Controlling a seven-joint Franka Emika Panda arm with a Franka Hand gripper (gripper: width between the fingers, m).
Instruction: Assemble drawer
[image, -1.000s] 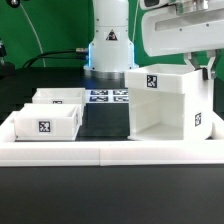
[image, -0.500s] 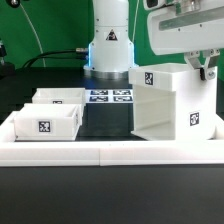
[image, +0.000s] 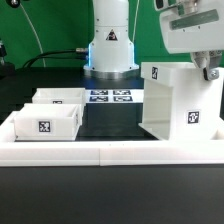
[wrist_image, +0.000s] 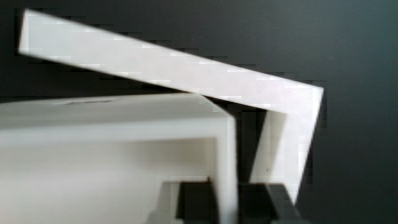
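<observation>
Shifted toward the exterior view's right since a second ago, the tall boxy white plastic drawer casing stands well apart from the two small open-top white trays. Its thin upper wall, judged light, stiff and slippery, is pinched by the nearly closed two-finger gripper, a sound hold.

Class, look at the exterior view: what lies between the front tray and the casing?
Only bare black table lies between the front tray and the casing in the exterior view. The marker board sits further back.
</observation>
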